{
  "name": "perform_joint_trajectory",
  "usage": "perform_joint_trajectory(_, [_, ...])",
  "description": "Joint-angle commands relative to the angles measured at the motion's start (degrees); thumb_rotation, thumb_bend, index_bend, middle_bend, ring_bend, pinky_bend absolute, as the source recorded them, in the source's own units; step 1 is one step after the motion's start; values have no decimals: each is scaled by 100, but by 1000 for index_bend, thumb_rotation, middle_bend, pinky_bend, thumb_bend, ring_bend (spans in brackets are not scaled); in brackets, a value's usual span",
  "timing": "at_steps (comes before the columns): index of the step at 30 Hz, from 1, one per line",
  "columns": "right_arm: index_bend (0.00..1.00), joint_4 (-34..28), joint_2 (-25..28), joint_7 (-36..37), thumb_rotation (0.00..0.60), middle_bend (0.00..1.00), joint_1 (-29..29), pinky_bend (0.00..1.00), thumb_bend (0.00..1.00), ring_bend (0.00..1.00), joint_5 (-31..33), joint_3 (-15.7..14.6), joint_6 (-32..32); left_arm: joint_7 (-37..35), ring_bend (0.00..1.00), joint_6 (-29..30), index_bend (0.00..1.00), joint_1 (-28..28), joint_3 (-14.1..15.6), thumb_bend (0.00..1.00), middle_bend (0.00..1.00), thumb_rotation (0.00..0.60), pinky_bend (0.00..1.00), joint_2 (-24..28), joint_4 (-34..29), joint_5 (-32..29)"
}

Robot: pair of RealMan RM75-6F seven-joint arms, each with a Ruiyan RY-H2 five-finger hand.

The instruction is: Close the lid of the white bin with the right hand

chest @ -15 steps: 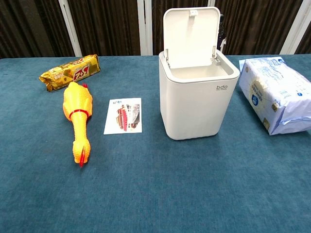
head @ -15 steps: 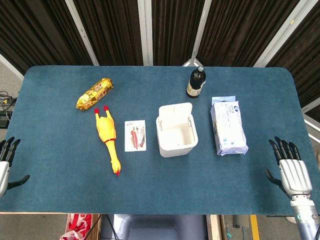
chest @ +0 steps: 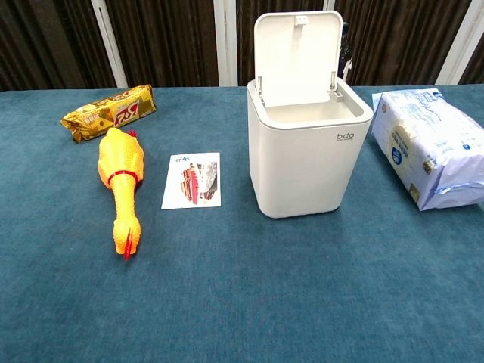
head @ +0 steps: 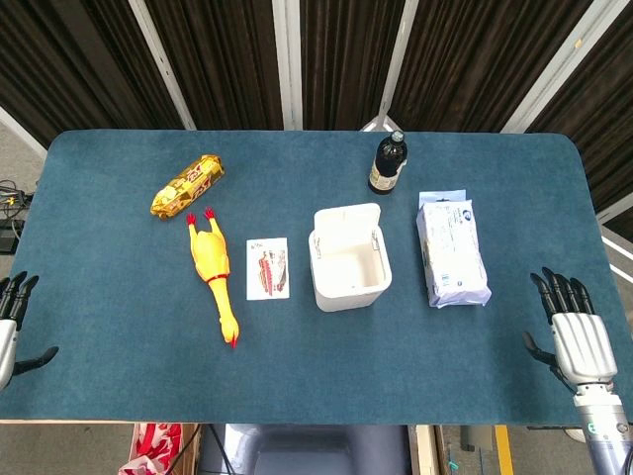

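Observation:
The white bin (head: 349,265) (chest: 305,155) stands near the middle of the blue table, and its lid (head: 346,219) (chest: 296,57) is raised upright at the back. My right hand (head: 576,333) hovers at the table's near right edge, fingers spread, holding nothing, well to the right of the bin. At the near left edge my left hand (head: 10,322) is partly cut off by the frame, fingers apart and empty. Neither hand appears in the chest view.
A pale blue wipes pack (head: 452,249) (chest: 432,146) lies right of the bin, with a dark bottle (head: 388,163) behind it. To the bin's left lie a small card (head: 267,267), a yellow rubber chicken (head: 216,271) and a gold snack packet (head: 187,185).
My right hand has shifted very slightly. Everything else stays as it was.

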Motion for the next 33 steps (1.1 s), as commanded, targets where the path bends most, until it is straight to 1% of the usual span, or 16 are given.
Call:
perform_joint_trajectory(1, [0, -232, 166, 163, 600, 0, 105, 128, 345, 3, 57, 141, -75, -41, 0, -18, 0, -2, -17, 0, 0, 600, 0, 14, 0, -36])
perform_joint_trajectory(2, [0, -291, 215, 194, 600, 0, 135, 217, 345, 27, 77, 176, -106, -50, 0, -26, 0, -2, -20, 0, 0, 600, 0, 15, 0, -50])
perform_joint_trajectory(3, [0, -386, 300, 247, 600, 5, 198, 305, 345, 79, 107, 251, -157, -65, 0, -40, 0, -4, -23, 0, 0, 600, 0, 19, -6, -66])
perform_joint_trajectory(4, [0, -474, 389, 292, 600, 27, 267, 362, 345, 133, 141, 326, -221, -79, 0, -55, 0, -6, -25, 0, 0, 600, 0, 24, -18, -82])
perform_joint_trajectory(5, [0, -564, 478, 336, 600, 97, 340, 445, 345, 238, 201, 403, -307, -87, 0, -63, 0, -7, -27, 0, 0, 600, 0, 30, -29, -91])
perform_joint_trajectory(6, [0, -671, 566, 402, 600, 199, 424, 518, 345, 348, 277, 492, -408, -89, 0, -67, 0, -8, -27, 0, 0, 600, 0, 35, -40, -93])
perform_joint_trajectory(8, [0, -849, 726, 530, 600, 366, 590, 613, 345, 504, 463, 665, -633, -90, 0, -73, 0, -12, -25, 0, 0, 600, 0, 39, -59, -89])
perform_joint_trajectory(9, [0, -942, 822, 590, 600, 432, 692, 656, 345, 569, 593, 755, -796, -86, 0, -80, 0, -16, -25, 0, 0, 600, 0, 40, -67, -89])
perform_joint_trajectory(12, [0, -1203, 1092, 757, 600, 542, 1038, 730, 345, 678, 1064, 1049, -1347, -58, 0, -117, 0, -36, -28, 0, 0, 600, 0, 37, -91, -103])
perform_joint_trajectory(14, [0, -1302, 1201, 794, 600, 589, 1236, 754, 372, 722, 1327, 1210, -1618, -47, 0, -134, 0, -49, -38, 0, 0, 600, 0, 32, -97, -119])
perform_joint_trajectory(20, [0, -1441, 1411, 682, 600, 680, 1899, 803, 582, 806, 2093, 1612, -2391, -80, 0, -226, 0, -86, -76, 0, 0, 600, 0, 40, -120, -230])
perform_joint_trajectory(23, [0, -1426, 1447, 536, 600, 713, 2211, 820, 653, 835, 2443, 1731, -2707, -104, 0, -246, 0, -98, -96, 0, 0, 600, 0, 44, -127, -266])
perform_joint_trajectory(25, [15, -1373, 1436, 285, 600, 729, 2458, 821, 684, 849, 2654, 1766, -2885, -114, 0, -269, 0, -112, -105, 0, 0, 600, 0, 43, -126, -283])
perform_joint_trajectory(28, [79, -1357, 1365, -32, 600, 748, 2807, 831, 709, 865, 3044, 1800, -3085, -130, 0, -333, 0, -145, -113, 0, 0, 600, 0, 39, -122, -311])
perform_joint_trajectory(30, [138, -1346, 1251, -352, 600, 755, 3203, 836, 711, 872, 3458, 1797, -3330, -218, 0, -475, 0, -190, -113, 0, 0, 600, 0, 62, -137, -377])
perform_joint_trajectory(33, [190, -1306, 1149, -733, 600, 755, 3466, 836, 711, 872, 3766, 1722, -3291, -297, 0, -533, 0, -206, -116, 0, 0, 600, 0, 103, -159, -406])
